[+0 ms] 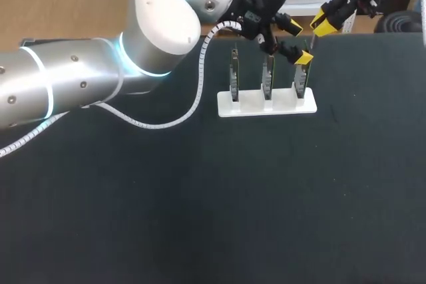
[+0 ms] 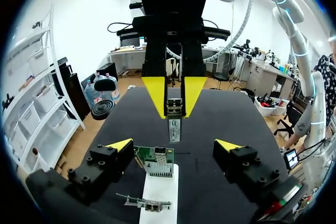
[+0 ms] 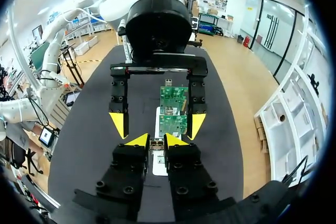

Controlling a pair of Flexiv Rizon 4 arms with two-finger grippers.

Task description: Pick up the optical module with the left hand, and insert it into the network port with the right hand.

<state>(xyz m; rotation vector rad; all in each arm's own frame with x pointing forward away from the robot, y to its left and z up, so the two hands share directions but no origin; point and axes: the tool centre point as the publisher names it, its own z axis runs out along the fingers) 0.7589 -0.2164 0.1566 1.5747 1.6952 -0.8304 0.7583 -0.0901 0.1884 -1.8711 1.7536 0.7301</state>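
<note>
My right gripper (image 3: 156, 140) is shut on the optical module (image 2: 175, 115), a small metal plug with a white label, and holds it above the cards. In the head view the right gripper (image 1: 324, 23) hangs just behind the rightmost green network card (image 1: 301, 84). My left gripper (image 2: 173, 145) is open, its yellow tips on either side of the module and touching nothing. In the head view the left gripper (image 1: 297, 43) is over that same card. The card's silver port cage (image 2: 159, 167) lies below the module. From the right wrist, the left arm's fingertips (image 3: 119, 124) flank the green cards (image 3: 173, 123).
A white stand (image 1: 266, 106) holds three upright network cards in a row at the back middle of the dark table (image 1: 213, 204). My left arm's big silver links (image 1: 80, 78) and its white cable stretch across the back left.
</note>
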